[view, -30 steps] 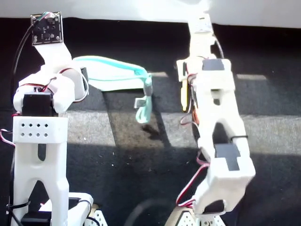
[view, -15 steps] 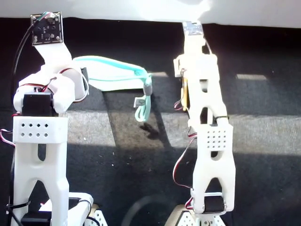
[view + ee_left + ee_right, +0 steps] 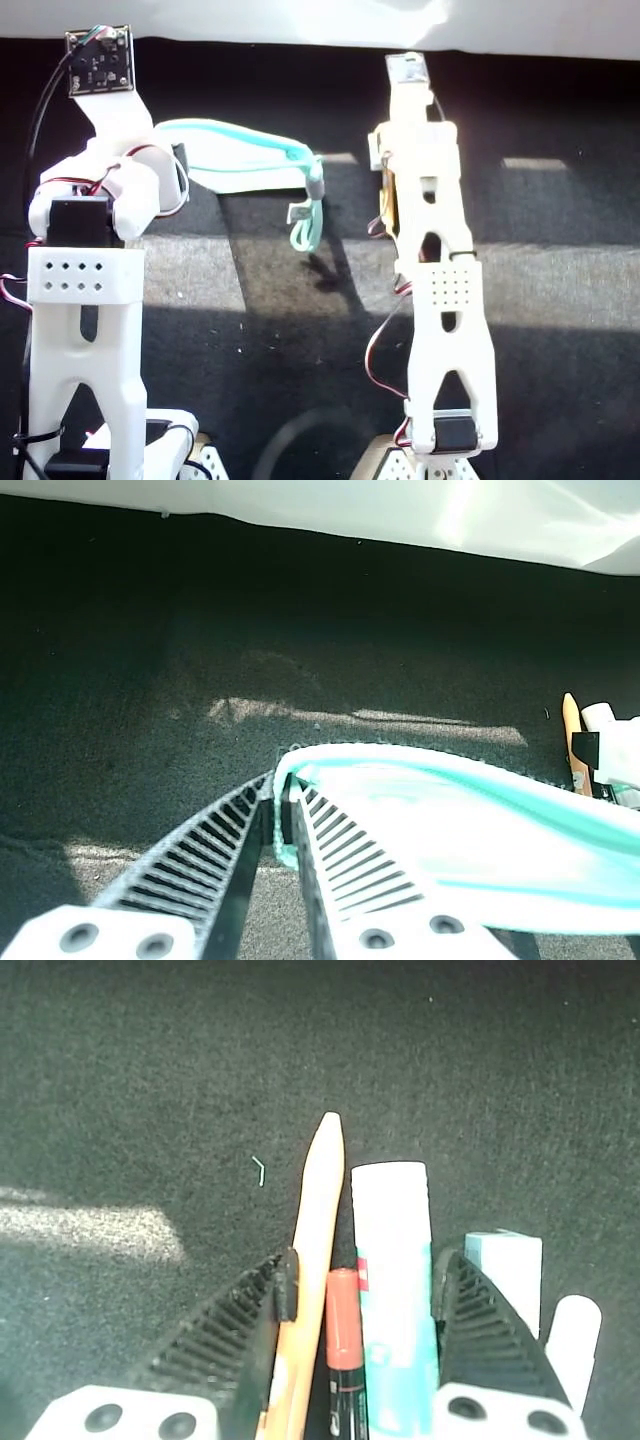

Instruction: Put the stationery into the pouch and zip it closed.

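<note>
My left gripper point(image 3: 178, 160) point(image 3: 280, 790) is shut on one end of the white and teal pouch point(image 3: 240, 160) point(image 3: 450, 825) and holds it off the mat. The pouch's teal strap point(image 3: 305, 225) hangs from its other end. My right gripper point(image 3: 367, 1270) point(image 3: 385, 205) is just right of the pouch. Its fingers point(image 3: 285, 1290) press on a bundle: an orange pen point(image 3: 315, 1200) point(image 3: 386, 200), a red pen point(image 3: 342, 1320) and a white and teal stick point(image 3: 392, 1250). A pale eraser point(image 3: 505, 1260) and a white tube point(image 3: 575, 1330) lie outside the fingers.
A black mat point(image 3: 560, 210) covers the table, crossed by sunlit bands. A white surface point(image 3: 250, 20) borders the far edge. Both arm bases stand at the near edge, with loose cables point(image 3: 385, 340) beside the right arm.
The right arm has straightened from a bent pose and shifted slightly left, the orange pen staying about where it was. The left arm and the pouch have stayed still.
</note>
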{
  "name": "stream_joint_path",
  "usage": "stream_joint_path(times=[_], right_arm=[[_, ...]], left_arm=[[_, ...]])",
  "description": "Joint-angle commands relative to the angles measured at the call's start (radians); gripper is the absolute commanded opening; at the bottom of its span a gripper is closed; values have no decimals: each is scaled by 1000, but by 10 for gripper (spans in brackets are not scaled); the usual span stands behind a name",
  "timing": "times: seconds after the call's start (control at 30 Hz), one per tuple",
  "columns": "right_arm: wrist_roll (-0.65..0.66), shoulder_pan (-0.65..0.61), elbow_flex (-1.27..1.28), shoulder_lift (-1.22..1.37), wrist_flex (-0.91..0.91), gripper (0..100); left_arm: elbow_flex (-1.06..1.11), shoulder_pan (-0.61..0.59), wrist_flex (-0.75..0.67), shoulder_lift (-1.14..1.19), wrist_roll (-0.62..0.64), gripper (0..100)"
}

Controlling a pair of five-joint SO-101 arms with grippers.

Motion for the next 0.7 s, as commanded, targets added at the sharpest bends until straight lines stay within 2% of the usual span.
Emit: stream_joint_path(times=[0.0,0.1,0.67], right_arm=[[-5,1,-39,-8,65,231],[-8,-4,-82,-27,114,276],[-6,-35,-93,-2,44,277]], left_arm=[[58,-7,2,8,-5,9],[58,-7,2,8,-5,9],[56,-7,3,8,-5,9]])
